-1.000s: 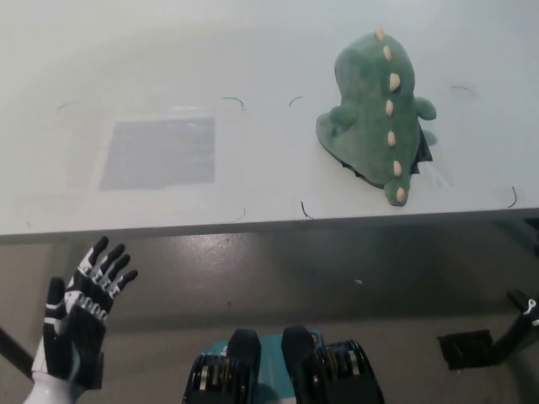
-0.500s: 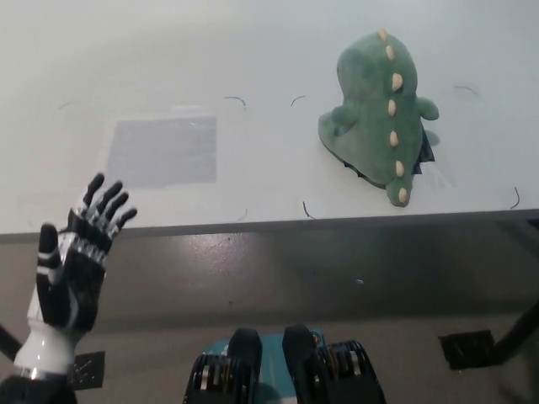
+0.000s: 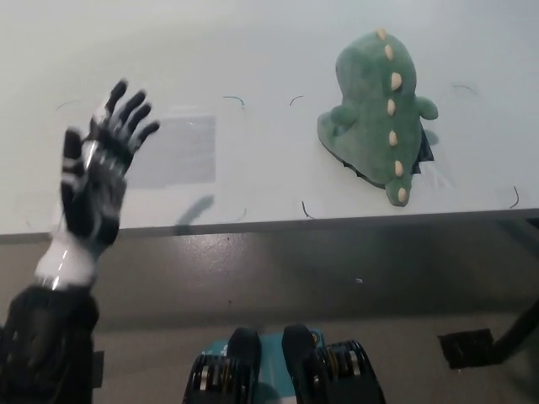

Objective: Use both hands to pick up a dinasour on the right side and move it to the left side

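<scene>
A green plush dinosaur (image 3: 376, 114) with cream spikes along its back lies on the right part of the white table (image 3: 269, 50). My left hand (image 3: 97, 181) is raised over the table's left front edge, open, fingers spread, holding nothing, far left of the dinosaur. My right hand does not show; a black bar shows at the lower right below the table.
A grey rectangular patch (image 3: 168, 151) lies on the table's left half, partly behind my left hand. Thin dark corner marks (image 3: 305, 210) sit around both areas. The table's front edge (image 3: 337, 220) runs across the picture's middle, floor below it.
My left hand has risen from below the table edge up and forward over the table's left side, staying open. The right arm has moved out of view. The dinosaur has not moved.
</scene>
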Tool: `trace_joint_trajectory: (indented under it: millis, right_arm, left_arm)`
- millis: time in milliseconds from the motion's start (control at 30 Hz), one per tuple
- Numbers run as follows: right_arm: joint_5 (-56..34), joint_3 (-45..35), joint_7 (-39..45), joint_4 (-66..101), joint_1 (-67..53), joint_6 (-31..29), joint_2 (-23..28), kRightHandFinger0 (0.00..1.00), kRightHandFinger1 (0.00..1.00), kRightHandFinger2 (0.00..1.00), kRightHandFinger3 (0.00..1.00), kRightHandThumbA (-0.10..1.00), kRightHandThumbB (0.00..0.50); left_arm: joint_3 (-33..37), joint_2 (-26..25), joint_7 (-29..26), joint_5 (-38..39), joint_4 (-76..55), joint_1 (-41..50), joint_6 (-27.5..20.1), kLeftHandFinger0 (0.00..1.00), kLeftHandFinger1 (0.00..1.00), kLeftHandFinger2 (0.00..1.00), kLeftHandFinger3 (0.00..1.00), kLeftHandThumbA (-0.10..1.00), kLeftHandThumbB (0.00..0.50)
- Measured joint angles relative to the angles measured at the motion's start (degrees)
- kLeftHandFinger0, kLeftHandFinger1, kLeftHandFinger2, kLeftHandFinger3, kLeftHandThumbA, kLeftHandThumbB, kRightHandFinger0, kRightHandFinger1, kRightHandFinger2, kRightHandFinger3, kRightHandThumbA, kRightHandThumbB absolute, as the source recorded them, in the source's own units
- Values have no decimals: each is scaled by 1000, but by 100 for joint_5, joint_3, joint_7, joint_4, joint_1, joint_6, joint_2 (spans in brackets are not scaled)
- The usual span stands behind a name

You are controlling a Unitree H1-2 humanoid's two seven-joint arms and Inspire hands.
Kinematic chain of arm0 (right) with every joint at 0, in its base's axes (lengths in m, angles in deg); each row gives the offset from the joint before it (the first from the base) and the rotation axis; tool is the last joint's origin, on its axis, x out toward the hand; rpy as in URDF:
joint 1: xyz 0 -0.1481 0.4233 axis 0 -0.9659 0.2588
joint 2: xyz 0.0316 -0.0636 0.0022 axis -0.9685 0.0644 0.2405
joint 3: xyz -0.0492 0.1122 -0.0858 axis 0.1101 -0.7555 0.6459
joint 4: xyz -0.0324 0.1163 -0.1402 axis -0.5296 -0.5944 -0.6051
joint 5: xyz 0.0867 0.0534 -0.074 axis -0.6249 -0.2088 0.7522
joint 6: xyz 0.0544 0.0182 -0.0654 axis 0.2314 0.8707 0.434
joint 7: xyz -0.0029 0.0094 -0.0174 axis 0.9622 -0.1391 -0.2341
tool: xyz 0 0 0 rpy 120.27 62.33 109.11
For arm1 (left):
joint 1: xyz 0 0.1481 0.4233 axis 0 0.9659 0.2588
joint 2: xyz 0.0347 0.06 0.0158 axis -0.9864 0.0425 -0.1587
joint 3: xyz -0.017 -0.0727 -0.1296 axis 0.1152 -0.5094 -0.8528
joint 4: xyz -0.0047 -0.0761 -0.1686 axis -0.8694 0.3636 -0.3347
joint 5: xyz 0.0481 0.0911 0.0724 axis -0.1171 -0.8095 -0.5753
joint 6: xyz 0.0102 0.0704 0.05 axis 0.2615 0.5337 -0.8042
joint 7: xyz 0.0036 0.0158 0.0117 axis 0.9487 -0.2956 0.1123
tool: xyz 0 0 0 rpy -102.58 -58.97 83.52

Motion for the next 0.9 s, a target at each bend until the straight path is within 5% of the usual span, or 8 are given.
trace_joint_trajectory:
  millis: [233,400,600,667,700,733,800,900]
  right_arm:
    - [-73,-68,-52,-86,291,346,267,1000,1000,1000,1000,952,319]
    - [-70,-39,-48,-443,599,520,383,1000,1000,1000,1000,972,267]
    - [25,94,-53,-901,1201,675,469,1000,1000,1000,1000,1000,260]
    - [67,136,-60,-1081,1446,699,471,1000,1000,1000,1000,1000,240]
    - [89,146,-63,-1135,1533,710,472,1000,1000,1000,1000,1000,200]
    - [114,155,-67,-1168,1623,716,474,1000,1000,1000,1000,1000,166]
    - [174,171,-78,-1298,1815,718,479,1000,1000,1000,1000,1000,148]
    - [197,187,-52,-1590,2017,708,509,1000,1000,1000,1000,1000,170]
  left_arm:
    - [213,251,-119,-287,589,-647,95,1000,1000,1000,1000,1000,458]
    - [249,301,-187,-481,1150,-1051,96,1000,1000,1000,1000,1000,323]
    - [352,491,-263,-612,1849,-1631,98,1000,1000,1000,1000,1000,274]
    - [407,484,-250,-636,2214,-1946,104,1000,1000,1000,1000,1000,292]
    - [427,471,-245,-646,2361,-2103,104,1000,1000,1000,1000,1000,342]
    - [445,461,-242,-658,2471,-2234,105,1000,1000,1000,1000,1000,325]
    - [490,436,-244,-715,2830,-2602,105,1000,1000,1000,1000,1000,335]
    - [500,450,-241,-725,3324,-3056,98,1000,1000,1000,1000,1000,419]
